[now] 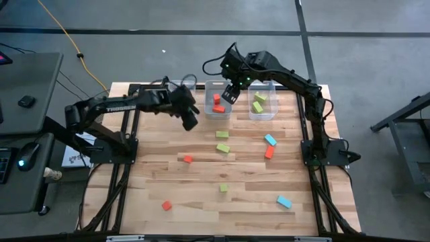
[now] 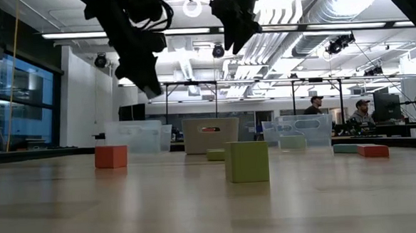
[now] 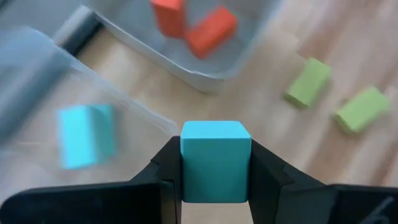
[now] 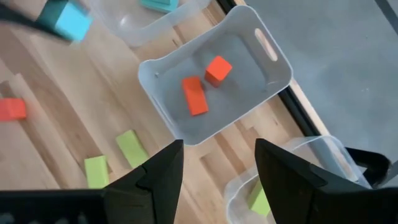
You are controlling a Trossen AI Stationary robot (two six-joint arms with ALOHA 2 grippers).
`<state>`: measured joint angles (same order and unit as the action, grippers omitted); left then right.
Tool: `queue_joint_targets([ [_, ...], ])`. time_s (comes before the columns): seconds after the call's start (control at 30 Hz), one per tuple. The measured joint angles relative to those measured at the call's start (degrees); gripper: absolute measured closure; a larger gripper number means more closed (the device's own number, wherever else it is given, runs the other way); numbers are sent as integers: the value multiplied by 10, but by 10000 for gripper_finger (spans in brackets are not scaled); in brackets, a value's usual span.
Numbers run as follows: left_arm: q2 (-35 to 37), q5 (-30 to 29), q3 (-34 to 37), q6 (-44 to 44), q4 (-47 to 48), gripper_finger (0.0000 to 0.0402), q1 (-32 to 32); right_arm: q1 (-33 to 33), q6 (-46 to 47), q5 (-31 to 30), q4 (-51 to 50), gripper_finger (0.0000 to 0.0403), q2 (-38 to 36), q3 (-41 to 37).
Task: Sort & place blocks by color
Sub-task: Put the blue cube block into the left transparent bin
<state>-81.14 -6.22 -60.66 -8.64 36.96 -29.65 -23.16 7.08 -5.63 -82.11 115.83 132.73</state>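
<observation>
Sorting partly done
Your left hand point(image 3: 216, 186) clamps a blue block point(image 3: 216, 160) near the bins point(image 4: 214, 93); right hand point(image 4: 217, 171) hangs apart, empty. Several blocks remain on the table point(image 1: 201, 195).

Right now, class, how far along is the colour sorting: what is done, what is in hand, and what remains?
Done: two red blocks lie in the middle bin, green blocks in the right-hand bin, and one blue block in the third.

In hand: the left gripper holds a blue cube; the right gripper is open above the middle bin.

Left: loose blocks on the table.
</observation>
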Motion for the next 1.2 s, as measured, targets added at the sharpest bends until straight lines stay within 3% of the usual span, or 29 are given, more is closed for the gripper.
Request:
queue_joint_targets([
  [0.43,4,-11,-22,138,-33,314,-159,37,93,-62,1,213,0,0],
  [0.73,-47,-1,-22,168,-65,314,-248,45,137,-81,18,213,0,0],
  [1.2,-144,17,-22,164,-74,314,-277,44,127,-82,42,213,0,0],
])
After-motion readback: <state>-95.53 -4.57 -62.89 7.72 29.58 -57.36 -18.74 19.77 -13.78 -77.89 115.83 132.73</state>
